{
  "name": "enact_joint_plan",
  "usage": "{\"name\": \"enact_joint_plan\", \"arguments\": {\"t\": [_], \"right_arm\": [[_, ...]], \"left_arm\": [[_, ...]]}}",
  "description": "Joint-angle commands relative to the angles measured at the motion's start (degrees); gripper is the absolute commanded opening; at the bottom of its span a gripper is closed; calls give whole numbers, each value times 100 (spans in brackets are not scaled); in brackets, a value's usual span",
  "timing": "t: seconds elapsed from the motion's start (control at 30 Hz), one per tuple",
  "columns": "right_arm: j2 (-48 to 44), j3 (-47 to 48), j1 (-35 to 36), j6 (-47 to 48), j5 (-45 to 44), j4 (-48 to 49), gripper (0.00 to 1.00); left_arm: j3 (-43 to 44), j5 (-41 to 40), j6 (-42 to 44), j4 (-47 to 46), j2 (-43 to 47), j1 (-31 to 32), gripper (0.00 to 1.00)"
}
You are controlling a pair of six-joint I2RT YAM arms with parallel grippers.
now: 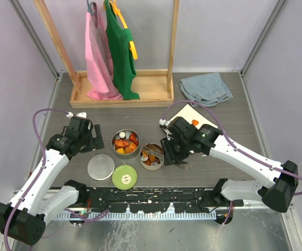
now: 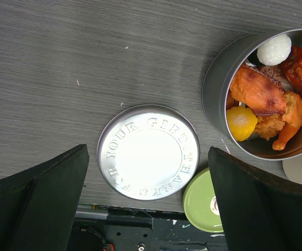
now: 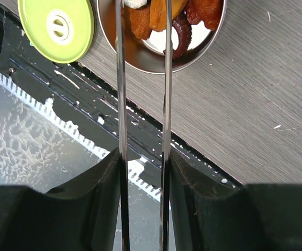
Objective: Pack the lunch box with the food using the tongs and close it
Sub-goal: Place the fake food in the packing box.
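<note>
Eyes on the green lid (image 1: 124, 177) at the table's near edge; everything is placed from it. The steel lid (image 1: 101, 167) lies flat just to its left. Straight behind it sits one tin (image 1: 113, 144), loaded with food (image 1: 125, 142). Behind it and to the right is the second tin (image 1: 149, 168), also holding pieces.

From above, the right gripper (image 1: 167, 151) hangs at that second tin's right rim, with the tool's metal arms reaching over the tin. The right wrist view shows this closer: the fingers (image 3: 106, 183) press in on the tongs (image 3: 118, 104), whose two thin arms run parallel with a narrow gap, half squeezed, out over the tin (image 3: 140, 57) and its food (image 3: 156, 15). The tips run off the frame's top edge, so whether they pinch a piece cannot be told.

The left gripper (image 2: 148, 157) hovers spread wide and holding nothing, above the steel lid (image 2: 148, 130); this view alone shows raised lettering around that lid, with the green lid (image 2: 200, 201) just beside it.

Only the overhead shows the white plate (image 1: 185, 112), well behind and right of the green lid.
</note>
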State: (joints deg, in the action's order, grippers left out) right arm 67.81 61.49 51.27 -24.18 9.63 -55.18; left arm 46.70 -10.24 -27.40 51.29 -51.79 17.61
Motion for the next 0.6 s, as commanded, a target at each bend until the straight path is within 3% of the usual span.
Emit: {"name": "enact_joint_plan", "arguments": {"t": [0.0, 0.3, 0.57], "right_arm": [[-75, 54, 41, -16, 27, 157, 41], [-100, 168, 41, -34, -381, -225, 37], [-921, 537, 41, -120, -844, 254, 47]], "left_arm": [[99, -33, 50, -75, 63, -18, 98], [102, -11, 50, -75, 31, -20, 98], [103, -23, 50, -75, 37, -19, 98]]}}
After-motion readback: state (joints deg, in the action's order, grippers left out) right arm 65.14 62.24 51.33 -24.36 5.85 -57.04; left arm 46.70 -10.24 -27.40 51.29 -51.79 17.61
